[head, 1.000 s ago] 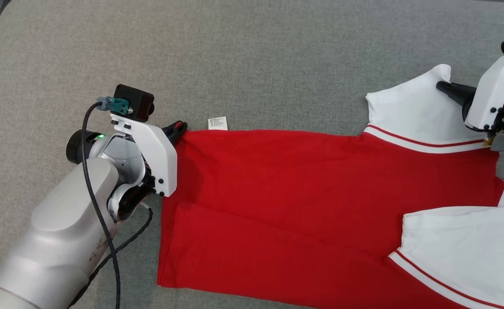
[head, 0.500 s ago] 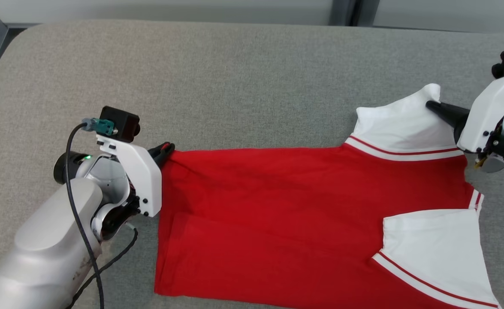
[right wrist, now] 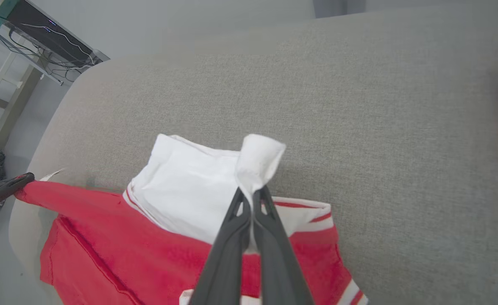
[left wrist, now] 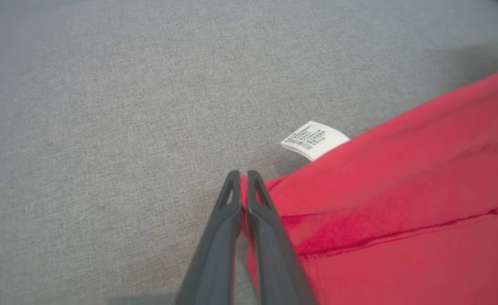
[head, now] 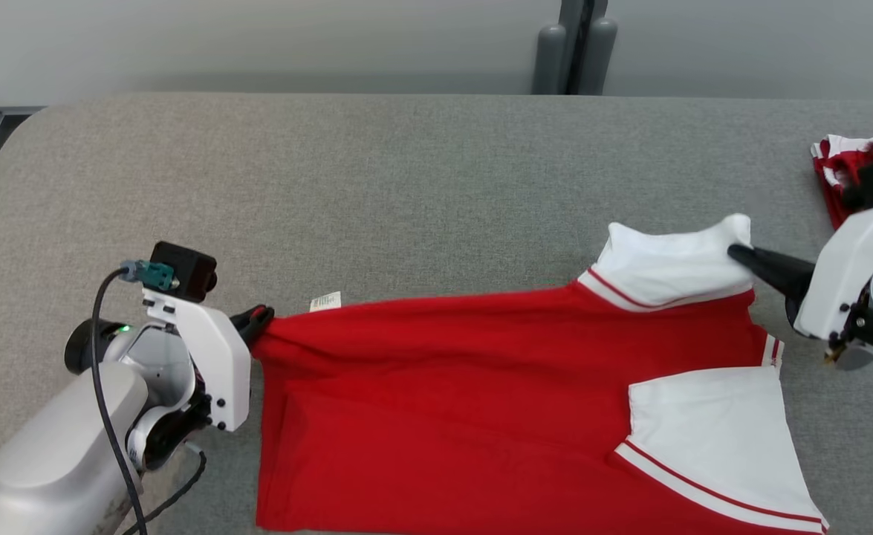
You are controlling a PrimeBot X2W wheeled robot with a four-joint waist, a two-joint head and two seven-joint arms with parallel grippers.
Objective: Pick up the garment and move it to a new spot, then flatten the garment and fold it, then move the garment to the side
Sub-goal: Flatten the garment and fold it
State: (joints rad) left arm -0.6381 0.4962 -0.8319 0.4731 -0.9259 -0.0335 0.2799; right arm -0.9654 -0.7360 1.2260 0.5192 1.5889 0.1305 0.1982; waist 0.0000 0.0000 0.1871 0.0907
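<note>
In the head view, the red knit garment [head: 481, 401] with white, red-striped sleeves is lying across the near half of the grey fabric-covered bench [head: 406, 186]. Its long axis is running side to side, with the hem pointing toward the robot's left and the shoulders and sleeves toward its right. The left end effector [head: 260, 321] is clenching the far hem corner, just beside a small white care label [head: 325, 302]. The right end effector [head: 737, 253] is gripping the tip of the far white sleeve [head: 666, 271]. The far edge is being drawn taut between the two, while the near part is resting on the bench. A crumpled red-and-white second garment [head: 845, 160] is sitting well apart at the far right.

In the left wrist view, the left end effector [left wrist: 240, 176] is pressing its two dark fingers together on a thin pinch of red hem, with the care label [left wrist: 314, 140] just beyond.

In the right wrist view, the right end effector [right wrist: 252, 197] is clamping a fold of white sleeve cloth that is poking out past its fingertips. The other arm's dark fingers are showing at the left edge, on the hem corner.

To my eye the cloth is light, limp and a little stretchy. It will be sagging and creasing wherever nothing is holding it. Corners and seams look like the places to hold: hem corners, sleeve ends, shoulders. A thin pinch could be slipping free under a hard pull.
</note>
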